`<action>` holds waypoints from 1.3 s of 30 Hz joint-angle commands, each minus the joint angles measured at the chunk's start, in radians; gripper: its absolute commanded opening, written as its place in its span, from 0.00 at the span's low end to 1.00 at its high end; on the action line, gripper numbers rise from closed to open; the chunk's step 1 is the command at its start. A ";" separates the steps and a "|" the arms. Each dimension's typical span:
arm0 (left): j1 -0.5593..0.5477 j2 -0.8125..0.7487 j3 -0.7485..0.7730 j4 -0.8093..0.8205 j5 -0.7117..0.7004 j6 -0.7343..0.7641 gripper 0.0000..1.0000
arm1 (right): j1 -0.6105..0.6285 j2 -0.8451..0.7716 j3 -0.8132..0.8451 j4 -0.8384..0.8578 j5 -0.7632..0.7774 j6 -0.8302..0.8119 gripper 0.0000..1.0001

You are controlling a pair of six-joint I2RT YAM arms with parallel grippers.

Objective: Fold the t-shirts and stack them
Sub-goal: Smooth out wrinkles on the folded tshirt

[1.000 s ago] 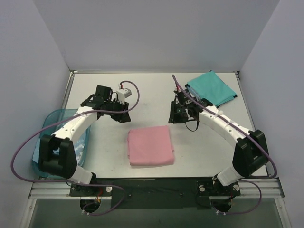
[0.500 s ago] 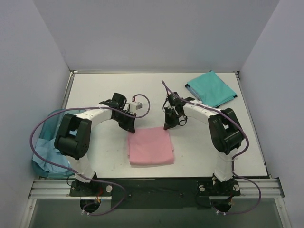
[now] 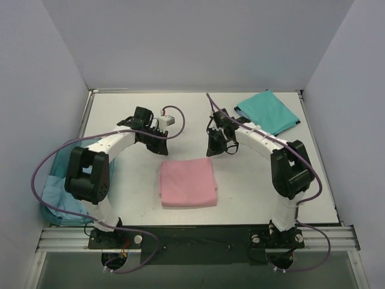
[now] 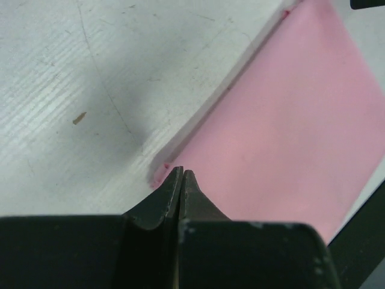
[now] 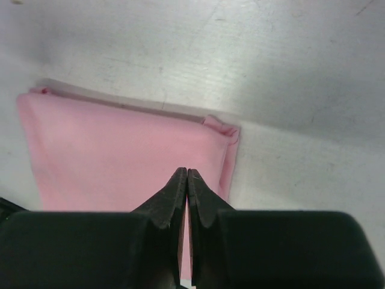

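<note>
A folded light pink t-shirt lies flat at the table's middle front. My left gripper is shut and empty, just behind the shirt's far left corner. My right gripper is shut and empty, just behind its far right corner. In both wrist views the closed tips hover over the pink cloth near its edge. A folded teal green t-shirt lies at the far right. A pale blue t-shirt sits in the basket at the left.
A translucent blue plastic basket stands at the table's left edge, partly behind my left arm. Grey walls close in the table on the left, back and right. Purple cables loop off both arms.
Both arms swung inward to the pink shirt's far corners, then drew back slightly. The pink shirt has shifted a little to the left. Both grippers have just shut.
</note>
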 commanded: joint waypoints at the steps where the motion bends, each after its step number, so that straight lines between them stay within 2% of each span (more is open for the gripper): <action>1: -0.022 -0.202 0.012 -0.062 0.104 0.012 0.00 | 0.063 -0.241 -0.054 -0.052 0.004 0.000 0.00; 3: -0.087 -0.275 -0.088 -0.094 0.111 0.062 0.00 | 0.104 -0.284 -0.132 -0.042 -0.028 0.026 0.00; 6: -0.240 -0.337 -0.221 -0.161 0.049 0.156 0.00 | 0.154 -0.309 -0.232 0.010 -0.105 0.081 0.00; 8: -0.337 -0.349 -0.234 -0.197 -0.031 0.196 0.00 | 0.177 -0.316 -0.307 0.063 -0.157 0.125 0.00; 10: -0.388 -0.354 -0.252 -0.192 -0.072 0.246 0.00 | 0.183 -0.320 -0.375 0.106 -0.191 0.159 0.00; 17: -0.422 -0.303 -0.407 -0.149 -0.175 0.420 0.00 | 0.135 -0.251 -0.498 0.162 -0.202 0.193 0.00; 19: -0.439 -0.297 -0.432 -0.110 -0.233 0.437 0.00 | 0.114 -0.234 -0.510 0.163 -0.200 0.193 0.00; 25: -0.450 -0.328 -0.417 -0.128 -0.269 0.431 0.00 | 0.078 -0.258 -0.495 0.091 -0.183 0.167 0.00; 28: -0.450 -0.380 -0.337 -0.212 -0.229 0.425 0.00 | 0.106 -0.318 -0.437 0.008 -0.160 0.118 0.00; 29: -0.450 -0.410 -0.303 -0.256 -0.168 0.432 0.00 | 0.115 -0.335 -0.427 -0.012 -0.166 0.113 0.00; 31: -0.454 -0.450 -0.280 -0.295 -0.076 0.461 0.00 | 0.138 -0.370 -0.412 -0.010 -0.223 0.099 0.00; 33: -0.468 -0.448 -0.300 -0.304 -0.047 0.475 0.01 | 0.166 -0.372 -0.413 -0.003 -0.273 0.104 0.00; 39: -0.513 -0.382 -0.398 -0.151 -0.149 0.457 0.01 | 0.194 -0.275 -0.504 0.031 -0.341 0.121 0.00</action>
